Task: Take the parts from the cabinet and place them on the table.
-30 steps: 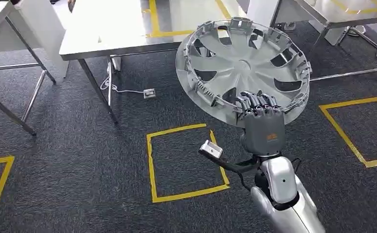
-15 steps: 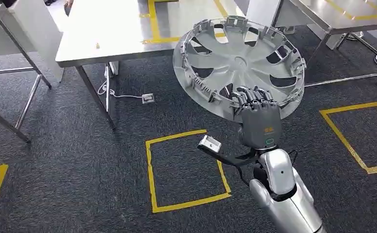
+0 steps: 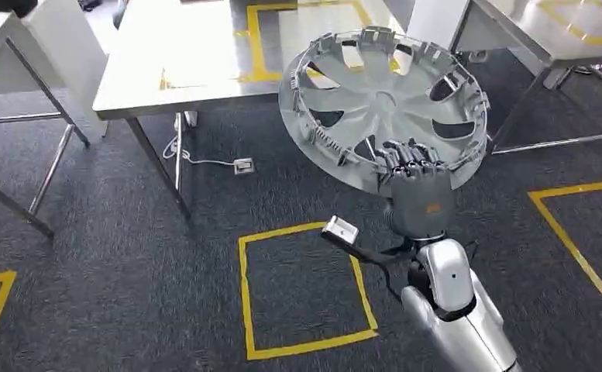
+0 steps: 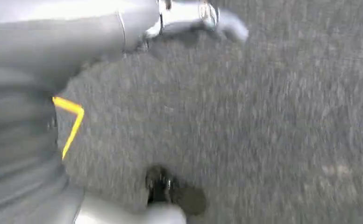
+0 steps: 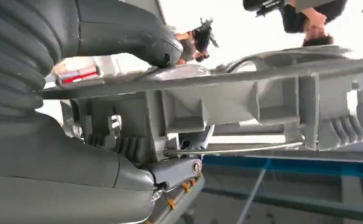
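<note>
Right hand (image 3: 415, 186) grips the rim of a large grey plastic hubcap (image 3: 383, 101), held tilted above the carpet near the steel counter (image 3: 197, 70); it looks light, stiff, awkwardly broad, best held at the rim.

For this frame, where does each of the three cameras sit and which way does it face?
Head view: high on the body, facing forward and down at steel table and carpet; right hand grips the hubcap.
Left wrist view: blurred, facing carpet with yellow tape.
Right wrist view: behind the right hand, close on the hubcap rim.
Shared: head and right wrist views show hand and hubcap.
</note>
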{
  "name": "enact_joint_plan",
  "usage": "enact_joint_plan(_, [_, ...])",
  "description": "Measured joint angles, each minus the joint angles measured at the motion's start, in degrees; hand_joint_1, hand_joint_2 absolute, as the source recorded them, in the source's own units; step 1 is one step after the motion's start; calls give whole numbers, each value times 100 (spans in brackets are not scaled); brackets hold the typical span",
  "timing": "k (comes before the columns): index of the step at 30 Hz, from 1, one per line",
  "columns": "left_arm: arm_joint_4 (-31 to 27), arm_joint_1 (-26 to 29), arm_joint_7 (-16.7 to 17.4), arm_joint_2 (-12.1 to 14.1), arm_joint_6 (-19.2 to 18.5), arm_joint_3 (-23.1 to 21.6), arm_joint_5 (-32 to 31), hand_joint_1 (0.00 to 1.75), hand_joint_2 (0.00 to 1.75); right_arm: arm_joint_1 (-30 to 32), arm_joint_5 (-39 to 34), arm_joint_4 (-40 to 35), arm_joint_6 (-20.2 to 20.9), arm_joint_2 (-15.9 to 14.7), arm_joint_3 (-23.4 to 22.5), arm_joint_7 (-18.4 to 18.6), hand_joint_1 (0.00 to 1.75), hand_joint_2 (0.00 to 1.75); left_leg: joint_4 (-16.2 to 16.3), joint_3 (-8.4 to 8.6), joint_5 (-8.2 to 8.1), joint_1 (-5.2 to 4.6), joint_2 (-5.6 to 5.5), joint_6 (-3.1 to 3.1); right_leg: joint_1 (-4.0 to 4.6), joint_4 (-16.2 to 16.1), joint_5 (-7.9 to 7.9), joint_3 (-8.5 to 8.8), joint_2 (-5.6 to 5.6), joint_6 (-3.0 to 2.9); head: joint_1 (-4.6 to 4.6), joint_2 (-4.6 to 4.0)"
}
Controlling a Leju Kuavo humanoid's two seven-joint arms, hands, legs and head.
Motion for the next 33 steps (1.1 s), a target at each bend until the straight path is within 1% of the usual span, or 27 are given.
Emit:
enact_joint_plan(1, [-2,-18,2,9,0,0,-13,0,175,6,-4,-2,-7,0,-2,26,175,175,131,-87,2,10,18,-15,-37,-30,5,99,6,-31,9,0])
enact_joint_plan(2, [-2,-25,0,11,0,0,-18,0,175,5,-4,-2,-11,0,-2,33,175,175,498,-257,125,7,39,-51,-40,-32,-34,164,3,-73,-9,0])
enact_joint_plan(3, [-2,-36,2,11,0,0,-20,0,175,2,-2,0,-26,0,-2,39,175,175,933,-535,139,13,52,-89,-43,-33,-86,213,0,-94,-15,0])
enact_joint_plan(4, [-2,-36,7,11,0,0,-20,0,175,3,-2,-2,-44,4,-2,42,175,175,1366,-863,-5,26,60,-124,-44,-33,-154,271,2,-103,-13,0])
enact_joint_plan(5, [-2,-21,15,15,0,0,-20,0,175,4,0,-2,-50,9,-2,33,175,175,1637,-1126,-281,28,65,-135,-44,-33,-222,341,11,-107,-13,0])
enact_joint_plan(6, [-2,-2,18,24,0,0,-20,0,175,12,-2,0,-50,9,0,33,175,175,1739,-1300,-547,28,67,-133,-45,-33,-292,424,24,-108,-15,0])
enact_joint_plan(7, [-2,4,17,28,0,2,-20,0,175,21,-2,0,-50,9,0,33,175,175,1672,-1400,-705,28,68,-123,-45,-33,-368,525,36,-105,-17,0])
enact_joint_plan(8, [-2,2,15,35,0,2,-17,0,175,29,-2,0,-50,11,0,31,175,175,1460,-1416,-664,27,69,-120,-45,-33,-446,632,39,-97,-15,0])
enact_joint_plan(9, [-2,0,11,46,0,2,-17,0,175,28,-2,0,-50,17,2,31,175,175,1107,-1377,-416,26,69,-108,-45,-33,-532,751,39,-89,-15,0])
enact_joint_plan(10, [-2,4,-2,50,0,2,-15,0,175,28,-2,-2,-50,24,2,33,175,175,666,-1307,42,25,72,-91,-45,-33,-619,862,35,-74,-15,0])
enact_joint_plan(11, [0,25,-20,52,0,4,2,0,175,30,-2,0,-57,33,0,33,175,175,246,-1252,680,24,86,-58,-44,-42,-697,883,30,-50,-13,0])
enact_joint_plan(12, [0,32,-39,52,0,9,9,0,175,23,-2,0,-66,35,2,28,175,175,102,-1282,907,-4,97,-26,-18,6,-780,966,59,-12,-31,0])
enact_joint_plan(14, [-2,27,-61,50,0,13,9,0,175,2,-7,-20,-83,37,2,11,175,175,86,-1190,868,-9,82,52,-14,-9,-810,1069,82,76,-33,0])
enact_joint_plan(16, [0,1,-68,31,-2,11,2,0,175,0,-17,-28,-83,35,0,0,175,175,54,-1061,842,27,72,148,-6,127,-758,1021,75,130,-13,0])
enact_joint_plan(17, [-7,-2,-72,35,-2,13,2,0,175,-2,-17,-31,-85,37,2,-4,175,175,49,-991,804,28,72,184,-28,355,-745,932,56,165,11,0])
enact_joint_plan(18, [-11,-13,-70,44,-2,13,-2,0,175,-12,-17,-31,-83,37,7,-18,175,175,50,-954,758,28,68,215,-38,728,-770,694,38,195,22,0])
enact_joint_plan(19, [-11,-18,-70,44,-2,13,-2,0,175,-8,-17,-31,-85,37,7,-17,175,175,51,-925,711,27,63,224,-44,1126,-908,405,35,221,22,0])
enact_joint_plan(20, [-11,-12,-70,44,-2,13,-2,0,175,0,-15,-31,-85,37,7,-15,175,175,51,-885,660,26,57,225,-45,1472,-1148,126,35,231,24,0])
enact_joint_plan(21, [-9,-1,-70,44,-2,13,-2,0,175,3,-13,-31,-85,37,9,-20,175,175,52,-825,600,26,52,221,-45,1692,-1377,-109,33,250,22,0])
enact_joint_plan(22, [-9,4,-70,44,-2,13,-2,0,175,7,-17,-31,-83,37,9,-17,175,175,52,-744,533,27,48,217,-49,1698,-1477,-245,28,242,24,0])
enact_joint_plan(23, [-9,2,-70,44,-2,13,-4,0,175,13,-17,-31,-83,37,9,-17,175,175,52,-652,462,27,37,209,-55,1492,-1404,-266,25,236,26,0])
enact_joint_plan(25, [-9,0,-70,44,-13,13,-22,0,175,29,-17,-31,-81,37,9,-18,175,175,51,-453,317,26,26,174,-56,697,-811,-117,16,197,26,0])
enact_joint_plan(26, [-9,3,-70,44,-18,13,-33,0,175,43,-15,-31,-81,37,9,-18,175,175,45,-385,244,26,26,157,-55,265,-305,-41,2,168,26,0])
enact_joint_plan(27, [-7,-12,-68,46,-17,13,-39,0,175,74,-11,-33,-85,37,9,-17,175,175,100,-307,170,2,20,126,-25,69,64,-68,-14,146,17,0])
enact_joint_plan(28, [-9,-15,-61,48,-20,13,-46,0,175,73,-2,-35,-79,37,13,-15,175,175,67,-307,130,-3,1,72,-2,89,-43,-3,-8,109,31,0])
enact_joint_plan(31, [-9,-30,-42,50,-20,13,-76,0,175,64,17,-124,-50,39,15,7,175,175,176,-250,184,0,10,-40,-15,36,-64,120,23,-26,33,0])
enact_joint_plan(33, [-11,-39,-31,52,-17,13,-81,0,175,83,53,-168,-39,46,15,15,175,175,682,-531,174,9,49,-69,-38,-12,-137,263,13,-107,-4,0])
